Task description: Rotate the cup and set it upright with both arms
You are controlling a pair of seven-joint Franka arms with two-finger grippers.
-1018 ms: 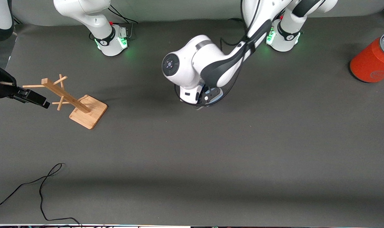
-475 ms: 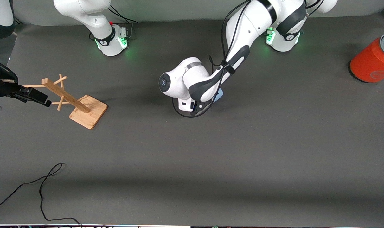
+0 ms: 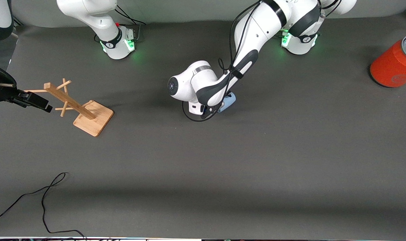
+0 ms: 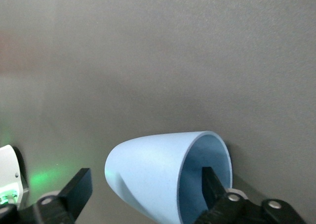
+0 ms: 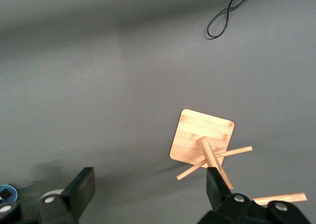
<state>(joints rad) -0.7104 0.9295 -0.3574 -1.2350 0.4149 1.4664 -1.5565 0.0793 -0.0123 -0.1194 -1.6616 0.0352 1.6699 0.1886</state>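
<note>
Both fingers of the bent left gripper [image 4: 143, 197] straddle the lying cup's wall; right gripper [image 5: 148, 194] waits, released.

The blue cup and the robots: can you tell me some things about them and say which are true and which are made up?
1. The blue cup is lying on its side. True.
2. The left gripper has one finger inside the cup's mouth. True.
3. The right gripper is holding the wooden rack. False: its fingers are open and empty, in the air over the rack.
4. The orange can stands right beside the cup. False: it is away at the left arm's end of the table.
5. The cup hangs on the rack. False: it lies on the table, apart from the rack.
</note>
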